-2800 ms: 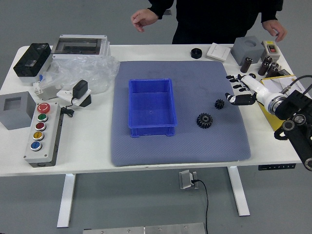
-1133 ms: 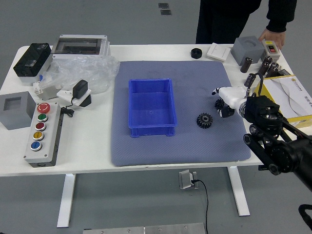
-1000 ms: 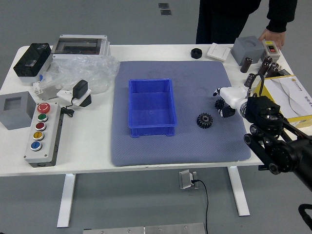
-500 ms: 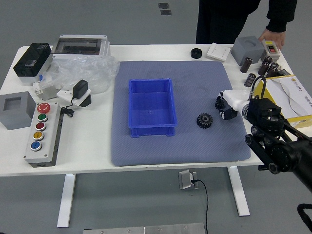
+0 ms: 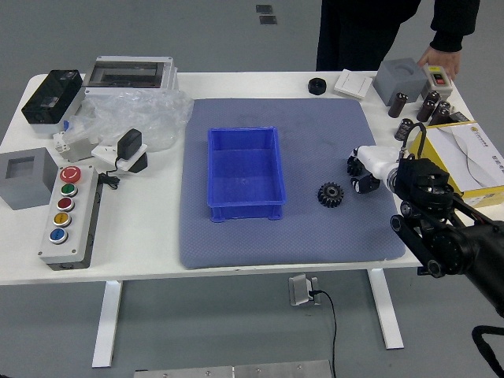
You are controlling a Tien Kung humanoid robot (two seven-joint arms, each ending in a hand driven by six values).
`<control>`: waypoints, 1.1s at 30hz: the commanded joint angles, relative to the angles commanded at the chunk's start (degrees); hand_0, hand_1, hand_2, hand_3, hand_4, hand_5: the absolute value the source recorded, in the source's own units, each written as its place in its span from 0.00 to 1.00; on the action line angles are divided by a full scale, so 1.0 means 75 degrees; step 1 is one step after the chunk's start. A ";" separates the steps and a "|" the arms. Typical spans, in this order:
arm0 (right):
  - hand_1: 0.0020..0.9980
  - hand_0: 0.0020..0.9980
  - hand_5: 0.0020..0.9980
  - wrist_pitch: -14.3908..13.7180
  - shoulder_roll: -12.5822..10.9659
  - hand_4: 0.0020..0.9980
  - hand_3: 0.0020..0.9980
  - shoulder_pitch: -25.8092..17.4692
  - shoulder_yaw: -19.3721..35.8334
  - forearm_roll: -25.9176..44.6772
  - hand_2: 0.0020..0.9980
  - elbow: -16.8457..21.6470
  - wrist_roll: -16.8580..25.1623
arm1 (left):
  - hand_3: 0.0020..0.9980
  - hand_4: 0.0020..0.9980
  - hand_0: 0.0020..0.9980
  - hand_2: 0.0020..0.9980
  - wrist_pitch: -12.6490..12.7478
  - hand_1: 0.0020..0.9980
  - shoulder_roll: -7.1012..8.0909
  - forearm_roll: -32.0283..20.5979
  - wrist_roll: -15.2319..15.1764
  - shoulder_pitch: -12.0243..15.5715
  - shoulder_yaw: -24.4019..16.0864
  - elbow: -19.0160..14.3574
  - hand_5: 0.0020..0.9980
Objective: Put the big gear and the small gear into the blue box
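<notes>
My right hand [image 5: 359, 170] reaches in from the right, over the right part of the grey-blue mat. Its fingers are still partly open around the small black gear [image 5: 354, 166], which shows partly at the fingertips; the hand covers the rest. The big black gear [image 5: 331, 194] lies flat on the mat, just left of and nearer than the hand, not touching it. The blue box [image 5: 246, 167] stands open on the mat, left of both gears, with nothing inside. My left arm is out of view.
A yellow-edged box [image 5: 465, 161] lies under and beyond my right forearm. Dark cylinders [image 5: 398, 105] and a grey block [image 5: 399, 81] stand at the back right, where a person's hand [image 5: 441, 60] rests. At left are a button panel [image 5: 72, 214] and plastic wrap [image 5: 130, 116].
My right hand has moved down to the small gear, and its fingers have partly closed around it. The person has shifted right, with one hand now out of view.
</notes>
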 joint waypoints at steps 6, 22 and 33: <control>0.67 0.69 0.17 -0.0123 0.0072 0.57 0.71 0.0045 0.0064 0.0000 0.72 -0.0112 0.0020 | 0.87 0.86 0.90 0.90 0.0002 0.89 -0.0006 0.0001 0.0000 -0.0003 -0.0003 0.0000 0.56; 0.56 0.59 0.15 -0.0207 0.0117 0.55 0.63 0.0062 0.0139 0.0000 0.60 -0.0259 0.0033 | 0.87 0.86 0.90 0.89 0.0004 0.89 -0.0017 0.0002 -0.0002 -0.0009 -0.0019 0.0000 0.57; 0.50 0.55 0.14 -0.0333 0.0137 0.53 0.52 0.0108 0.0157 0.0000 0.52 -0.0284 0.0030 | 0.87 0.86 0.90 0.89 0.0006 0.89 -0.0021 -0.0025 -0.0007 -0.0012 -0.0006 0.0000 0.57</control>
